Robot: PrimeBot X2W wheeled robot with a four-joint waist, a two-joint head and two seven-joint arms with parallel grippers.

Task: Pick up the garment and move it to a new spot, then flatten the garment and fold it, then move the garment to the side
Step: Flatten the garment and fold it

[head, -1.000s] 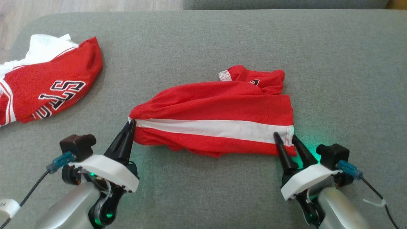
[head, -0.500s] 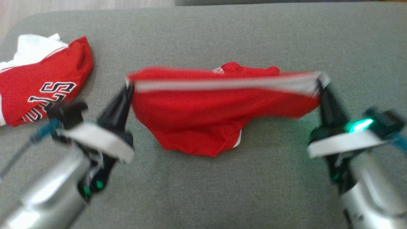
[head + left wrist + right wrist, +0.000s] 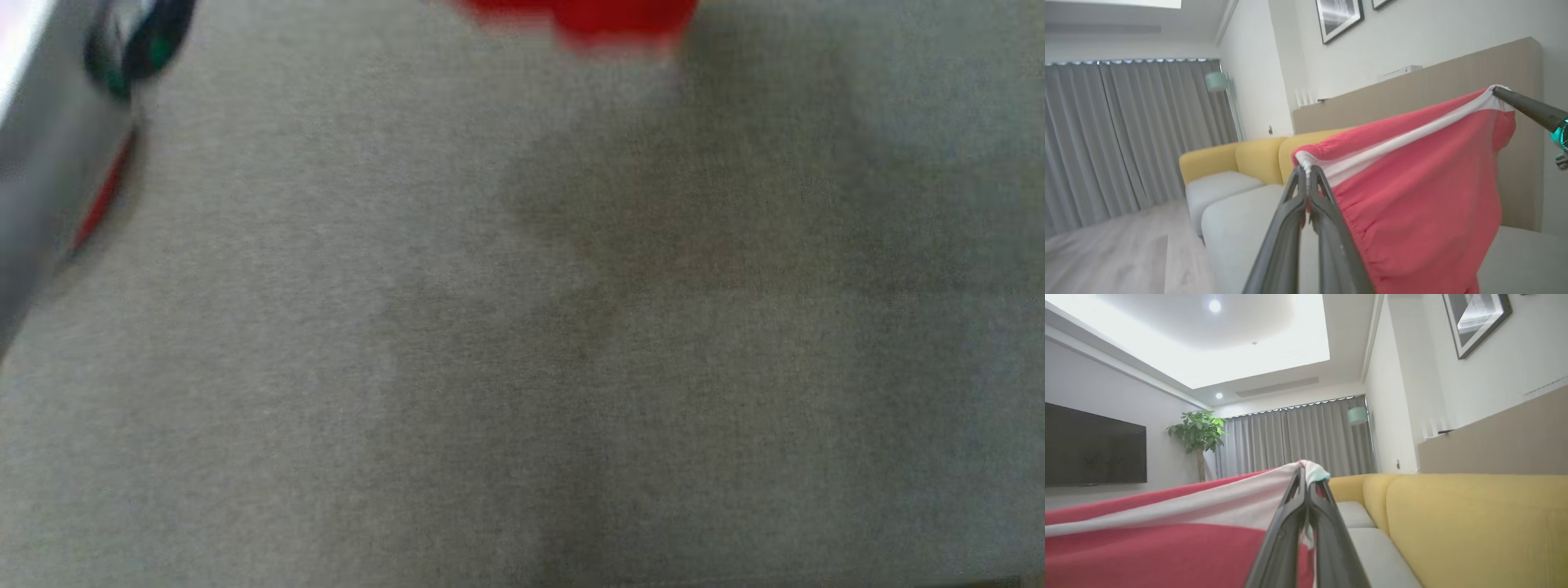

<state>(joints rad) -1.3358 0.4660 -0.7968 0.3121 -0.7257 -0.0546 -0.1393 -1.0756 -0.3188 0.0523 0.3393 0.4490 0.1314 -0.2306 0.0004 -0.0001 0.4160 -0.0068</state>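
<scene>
The garment (image 3: pixel 1412 196) is red with a white band and hangs in the air, stretched between both grippers. In the left wrist view my left gripper (image 3: pixel 1306 173) is shut on one end of the white band. The right arm's dark finger (image 3: pixel 1527 108) holds the far corner at the upper right. The right wrist view has my right gripper (image 3: pixel 1306 473) shut on the other end of the band, with the garment (image 3: pixel 1167 547) spreading left and below. In the blurred head view the garment's lower edge (image 3: pixel 588 20) hangs at the top, and the left forearm (image 3: pixel 49 122) is at the upper left.
The grey padded surface (image 3: pixel 522 367) lies below. A yellow sofa (image 3: pixel 1453 522) with pale grey cushions (image 3: pixel 1229 220), grey curtains (image 3: pixel 1139 130), a wall TV (image 3: pixel 1094 445), a plant (image 3: pixel 1198 433) and wood floor (image 3: pixel 1106 253) surround the spot. A red sliver (image 3: pixel 102 200) shows beside the left forearm.
The right gripper closed on the garment's band corner. Both arms lifted the garment off the grey surface and stretched it in the air. The head camera moved and its picture blurred.
</scene>
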